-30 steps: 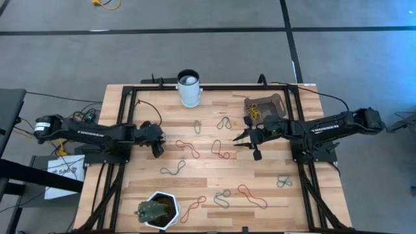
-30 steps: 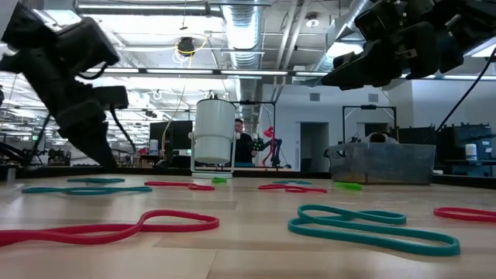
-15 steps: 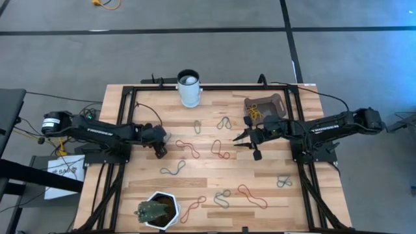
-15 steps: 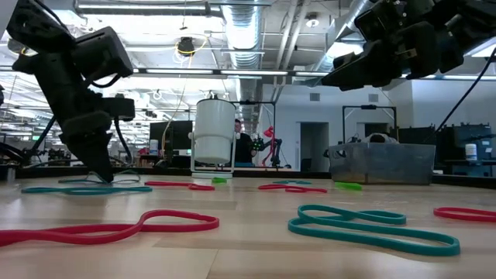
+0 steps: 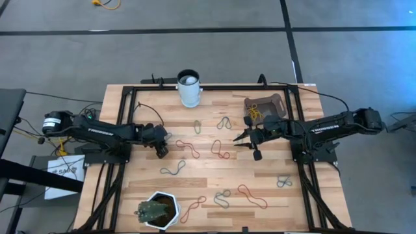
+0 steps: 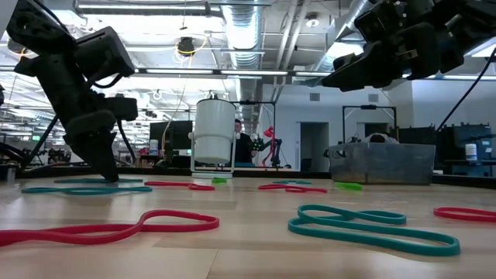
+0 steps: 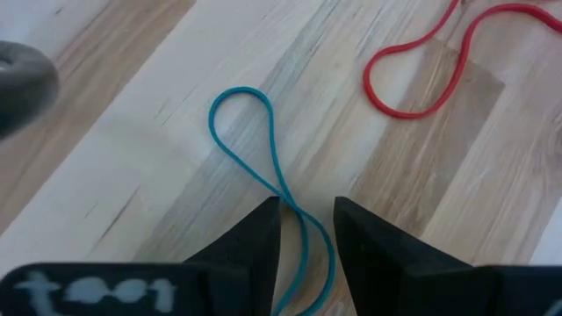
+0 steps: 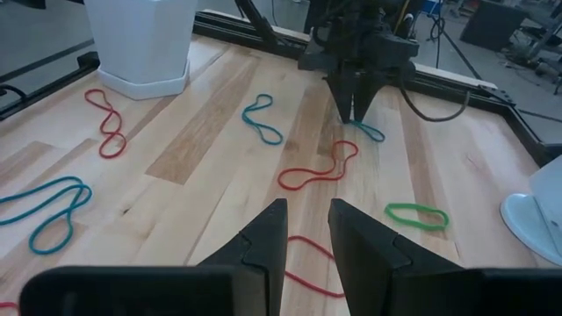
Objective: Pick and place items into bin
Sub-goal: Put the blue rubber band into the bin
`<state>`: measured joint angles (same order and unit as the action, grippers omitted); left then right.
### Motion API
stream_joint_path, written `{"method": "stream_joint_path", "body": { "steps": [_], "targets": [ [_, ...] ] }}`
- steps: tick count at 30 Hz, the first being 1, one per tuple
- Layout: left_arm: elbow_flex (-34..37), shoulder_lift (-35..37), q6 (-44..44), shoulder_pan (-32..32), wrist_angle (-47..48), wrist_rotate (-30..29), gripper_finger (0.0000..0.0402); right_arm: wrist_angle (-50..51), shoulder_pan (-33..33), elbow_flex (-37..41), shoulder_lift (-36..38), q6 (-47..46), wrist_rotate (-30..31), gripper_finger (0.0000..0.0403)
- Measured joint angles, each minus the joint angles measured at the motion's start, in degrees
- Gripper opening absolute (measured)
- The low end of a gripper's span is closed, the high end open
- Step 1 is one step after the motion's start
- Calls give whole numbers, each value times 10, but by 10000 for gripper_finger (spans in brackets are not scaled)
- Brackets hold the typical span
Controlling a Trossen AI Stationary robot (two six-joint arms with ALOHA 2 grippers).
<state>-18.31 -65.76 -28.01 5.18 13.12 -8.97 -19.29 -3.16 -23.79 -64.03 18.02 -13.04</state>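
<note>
Rubber bands in red, green, teal and dark colours lie scattered flat on the wooden table. My left gripper (image 5: 160, 151) (image 7: 306, 230) points down at the table's left part. It is open by a narrow gap, and its fingers stand on either side of a teal band (image 7: 255, 158) (image 8: 367, 132) where the band twists. A red band (image 7: 421, 79) lies close by. My right gripper (image 5: 242, 139) (image 8: 307, 230) hovers open and empty above the table, near the dark bin (image 5: 265, 106). The bin holds yellowish bands. My left gripper comes from above, pointing down, with one finger on each side of the teal band's twisted middle (image 7: 294, 215). I cannot tell whether the fingers touch it. The band lies flat on the table.
A white cup (image 5: 189, 88) stands at the far edge and a white hexagonal plant pot (image 5: 158, 209) at the near edge. A black frame runs around the table. Bare wood shows between the two grippers and near the near right corner.
My left gripper has moved a little toward the table's right and come down until its tips are at the table over the teal band. The bands have stayed where they were.
</note>
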Motion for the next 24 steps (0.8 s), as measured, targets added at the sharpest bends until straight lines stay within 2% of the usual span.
{"method": "stream_joint_path", "body": {
  "steps": [10,15,18,24],
  "targets": [
    [15,1,-11,0,-7,-12,95,0,0,0,0,0,0,82],
    [23,2,-8,0,-12,-13,39,-2,0,0,0,0,0,82],
    [24,0,24,1,-49,-13,7,-23,0,0,0,0,15,82],
    [-56,1,106,0,-34,-11,1,-76,0,0,0,-4,43,82]
  ]
}}
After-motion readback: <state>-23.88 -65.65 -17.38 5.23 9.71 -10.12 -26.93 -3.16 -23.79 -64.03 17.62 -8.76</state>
